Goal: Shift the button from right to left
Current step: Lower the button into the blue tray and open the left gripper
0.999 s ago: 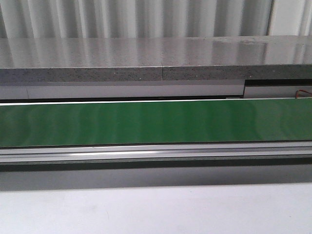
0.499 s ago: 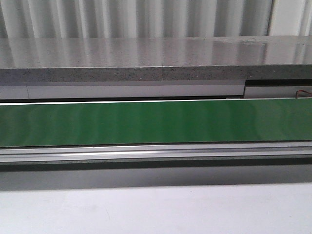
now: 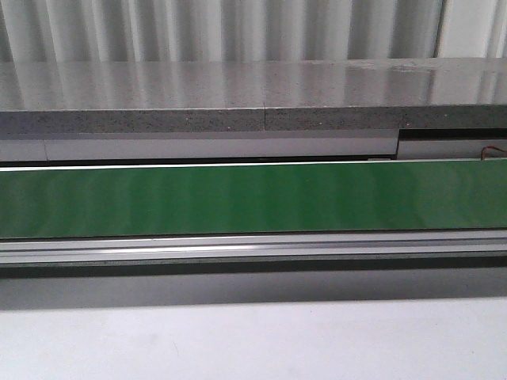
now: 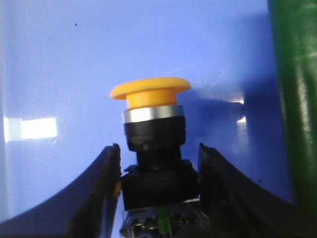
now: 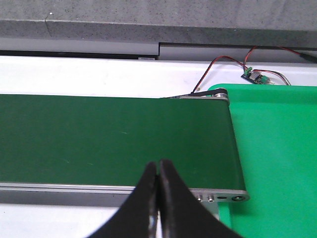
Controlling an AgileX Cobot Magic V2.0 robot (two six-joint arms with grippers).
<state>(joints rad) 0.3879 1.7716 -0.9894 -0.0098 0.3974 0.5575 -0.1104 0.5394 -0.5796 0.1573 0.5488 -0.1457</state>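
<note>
Across front view, belt [image 3: 253, 198] unchanged

Button [image 4: 154, 148] rear block cut off by frame.

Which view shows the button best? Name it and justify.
The left wrist view: the button fills it, orange cap up, body between the left gripper's fingers. The front and right wrist views show none of it.
</note>
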